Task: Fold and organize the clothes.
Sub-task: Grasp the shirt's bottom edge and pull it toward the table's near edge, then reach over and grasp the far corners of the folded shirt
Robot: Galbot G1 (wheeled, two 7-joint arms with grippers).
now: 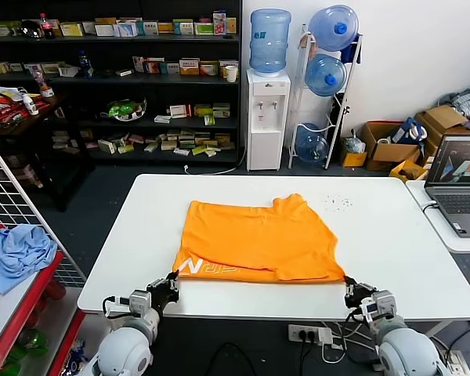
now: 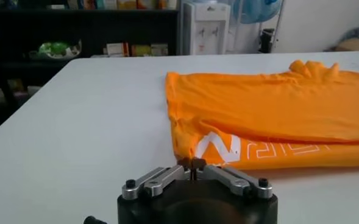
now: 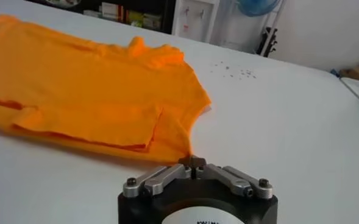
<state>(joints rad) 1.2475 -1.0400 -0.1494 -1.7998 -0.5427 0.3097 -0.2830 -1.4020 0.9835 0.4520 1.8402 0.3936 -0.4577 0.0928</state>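
On the white table (image 1: 392,235), folded orange T-shirt (image 1: 258,239); left gripper (image 1: 171,283) and right gripper (image 1: 352,292) both closed on its near corners

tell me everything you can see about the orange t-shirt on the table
The orange T-shirt is a bright, soft cotton-looking short-sleeved shirt lying flat on the white table, partly folded, with one layer turned over another. White lettering shows along its near edge toward the robot's left. A sleeve flap lies folded on top near the right side. Both the left gripper and the right gripper pinch its near corners.
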